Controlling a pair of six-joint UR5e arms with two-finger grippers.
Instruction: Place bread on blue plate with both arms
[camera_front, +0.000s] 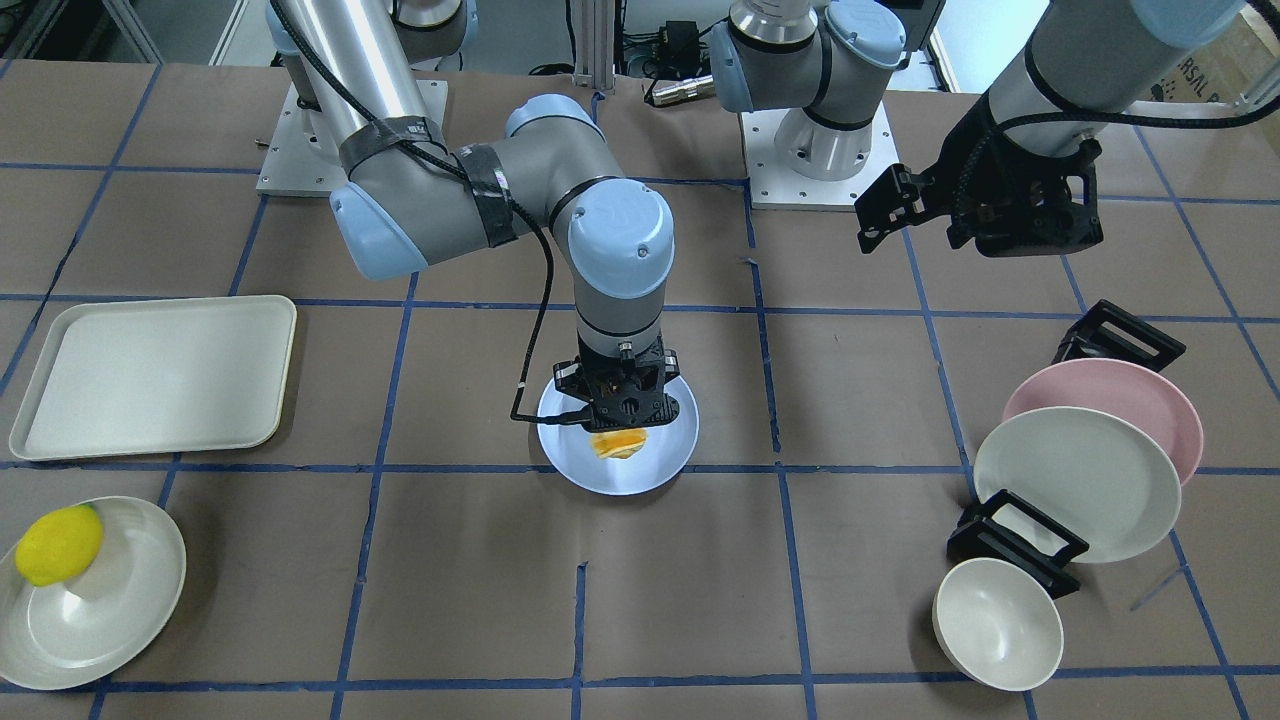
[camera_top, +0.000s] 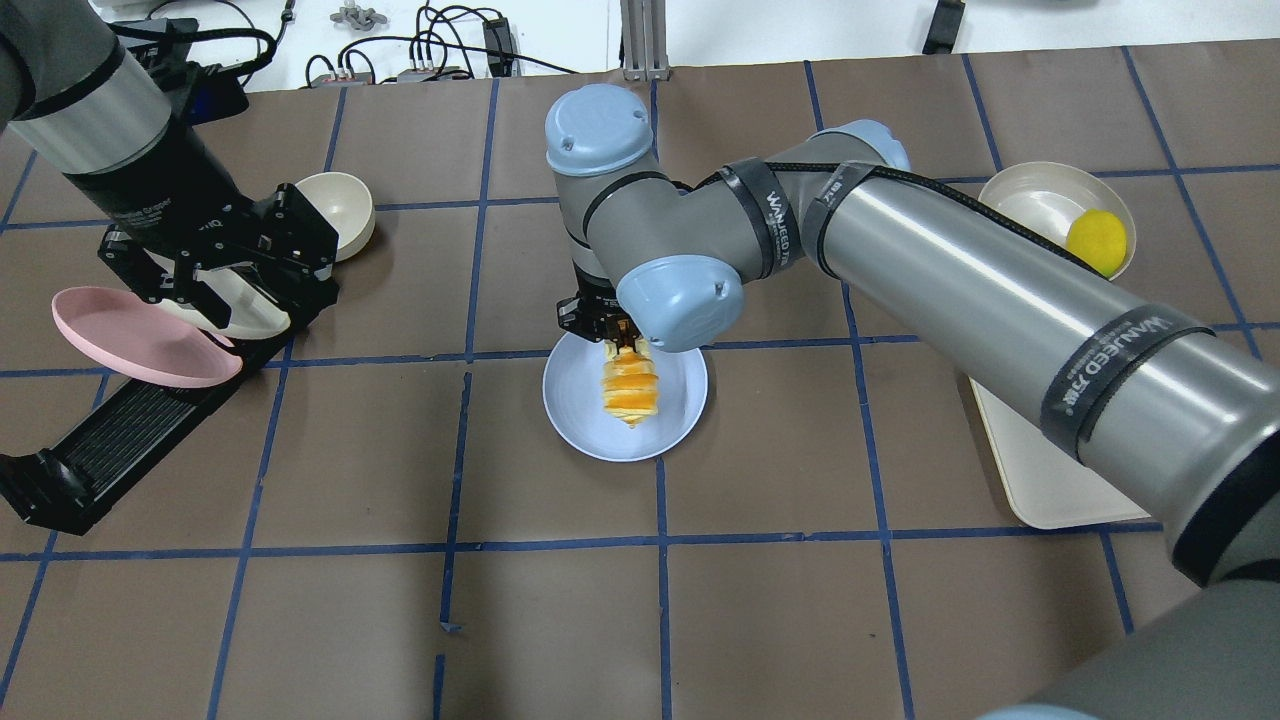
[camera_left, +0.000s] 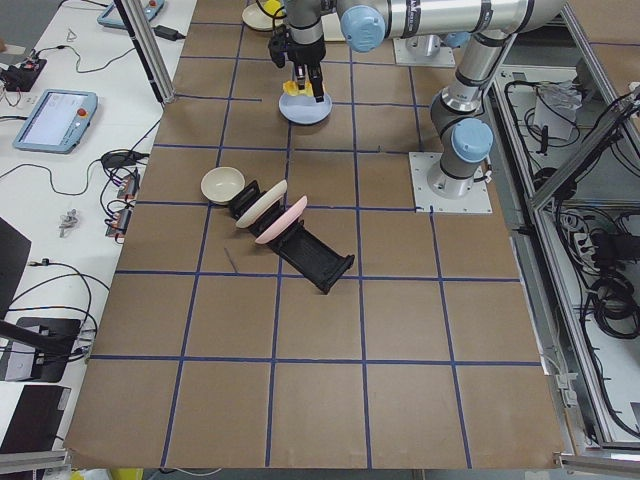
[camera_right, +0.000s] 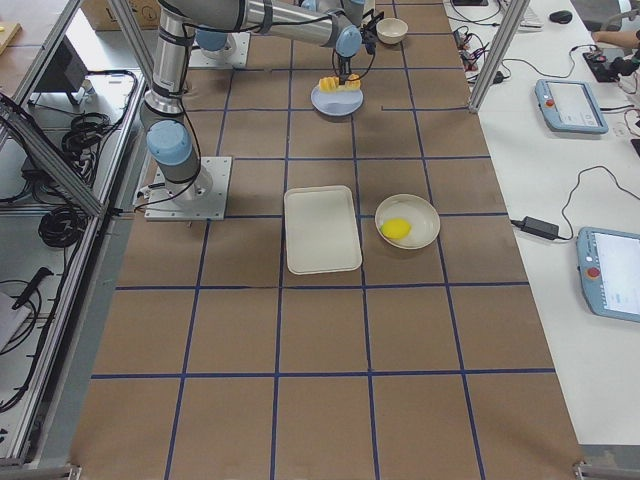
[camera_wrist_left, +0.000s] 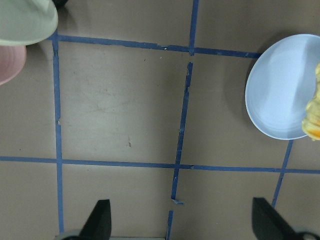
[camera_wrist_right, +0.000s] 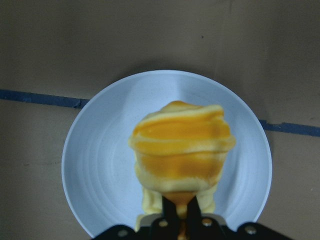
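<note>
The right arm (camera_top: 960, 280) reaches in across the middle of the counter (camera_top: 400, 450) and turns its wrist straight down over the blue plate (camera_top: 575, 425). Its jaws are closed on one end of the bread (camera_top: 630, 388), which is pinched between the two black fingertips (camera_wrist_right: 170, 216). The loaf hangs from that end over the middle of the plate. In the right wrist view its orange and cream ridges stay inside the rim on every side. Whether its lower end touches the plate cannot be told. The plate lies flat, and a blue tape line (camera_wrist_right: 40, 96) runs under it.

The left arm (camera_top: 90, 110) is well apart from the plate, raised above the counter near the black dish rack (camera_top: 110, 445). Its jaws stand wide open and hold nothing. The left wrist view looks down between them onto brown paper and tape lines, with the blue plate cut off by that view's right edge.

The rack holds a pink plate (camera_top: 130, 340) and a cream plate (camera_front: 1075, 480), both leaning on edge. A cream bowl (camera_front: 997, 625) stands just beside the rack's end. A broad stretch of brown counter runs between the rack and the blue plate.

On the robot's right a cream tray (camera_front: 150, 375) lies flat, well apart from the blue plate. Beside it, on the operators' side, a cream dish (camera_front: 110, 620) carries a yellow lemon-like fruit (camera_front: 58, 543) against its rim. In the overhead view the right arm's long forearm passes over the tray and hides part of it.
</note>
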